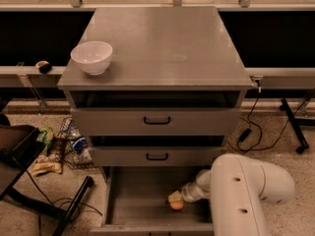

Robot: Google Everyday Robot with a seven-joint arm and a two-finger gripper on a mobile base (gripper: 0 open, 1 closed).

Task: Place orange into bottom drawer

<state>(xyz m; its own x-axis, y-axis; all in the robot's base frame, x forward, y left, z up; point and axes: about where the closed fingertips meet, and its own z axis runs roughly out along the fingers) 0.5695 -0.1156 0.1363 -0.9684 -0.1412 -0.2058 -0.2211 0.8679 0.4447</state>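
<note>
The robot's arm (256,186) fills the lower right of the frame as a thick, rounded shell, creamy white and smooth, with a matte finish that takes on the warm room light. Its bulk is made of two fat tubular sections joined at a curved elbow. Small dark round recesses (235,179) dot the casing – two can be counted. Toward the lower middle of the frame the arm narrows into a slimmer white wrist section (197,190) with a greyish ring. At its tip sits the gripper (175,197) – pale, yellowish-cream, small beside the arm.
</note>
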